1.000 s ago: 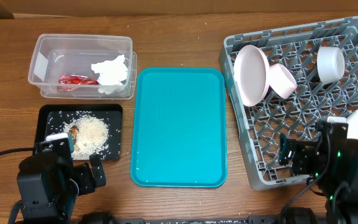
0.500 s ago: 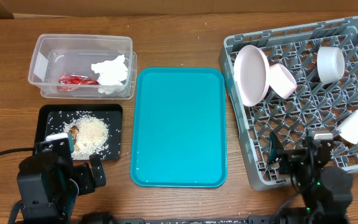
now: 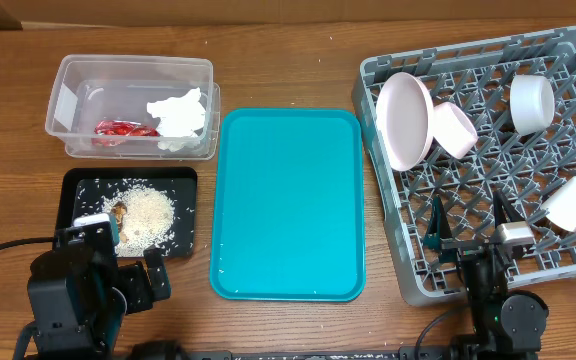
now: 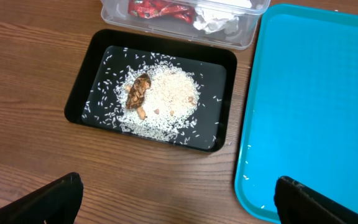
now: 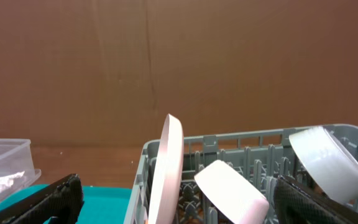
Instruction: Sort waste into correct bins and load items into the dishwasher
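1. At far left, the tub (image 3: 68, 75) holds wrapper (image 3: 123, 128) and napkin (image 3: 178, 115); the black tray (image 3: 73, 195) holds rice (image 3: 150, 215) and scrap (image 3: 120, 211); the left gripper (image 4: 179, 205) hovers nearby, fingers wide.
2. At right, the rack (image 3: 568, 45) carries plate (image 3: 405, 120) and bowls (image 3: 531, 102); the right gripper (image 3: 468, 225) is over its near edge, fingers wide.

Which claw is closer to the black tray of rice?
Left. The left claw is by the near edge of the black tray; the right claw is over the grey rack.
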You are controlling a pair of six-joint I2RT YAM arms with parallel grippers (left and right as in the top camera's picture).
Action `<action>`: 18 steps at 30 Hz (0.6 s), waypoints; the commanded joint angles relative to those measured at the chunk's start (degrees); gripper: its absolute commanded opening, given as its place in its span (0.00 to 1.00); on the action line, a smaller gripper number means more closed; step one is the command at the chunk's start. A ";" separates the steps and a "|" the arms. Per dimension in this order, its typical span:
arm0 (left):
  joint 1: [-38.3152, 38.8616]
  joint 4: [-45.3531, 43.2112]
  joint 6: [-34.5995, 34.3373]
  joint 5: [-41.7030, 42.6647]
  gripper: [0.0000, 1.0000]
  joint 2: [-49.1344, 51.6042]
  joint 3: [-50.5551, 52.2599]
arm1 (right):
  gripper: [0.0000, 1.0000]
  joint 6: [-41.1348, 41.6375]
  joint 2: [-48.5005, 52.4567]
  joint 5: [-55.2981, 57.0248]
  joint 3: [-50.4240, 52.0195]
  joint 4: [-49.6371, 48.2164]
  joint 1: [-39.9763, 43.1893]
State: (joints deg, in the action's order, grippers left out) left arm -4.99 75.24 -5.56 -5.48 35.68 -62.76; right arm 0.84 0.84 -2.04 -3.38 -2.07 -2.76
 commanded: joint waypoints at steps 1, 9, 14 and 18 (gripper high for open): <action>-0.22 -0.07 0.24 -0.63 1.00 -0.02 -0.31 | 1.00 -0.22 -0.72 0.48 3.06 -6.23 -0.28; -0.22 -0.09 0.24 -0.63 1.00 -0.02 -0.31 | 1.00 0.87 -0.72 3.48 2.93 -5.75 -0.07; -0.22 -0.09 0.24 -0.63 1.00 -0.02 -0.31 | 1.00 0.87 -0.72 3.45 2.93 -1.86 -0.07; -0.22 -0.09 0.24 -0.63 1.00 -0.02 -0.31 | 1.00 0.87 -0.72 3.45 2.93 -0.59 -0.07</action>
State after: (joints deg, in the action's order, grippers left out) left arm -4.99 75.24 -5.56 -5.48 35.68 -62.76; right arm 1.30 0.80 0.47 -1.06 -2.61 -2.76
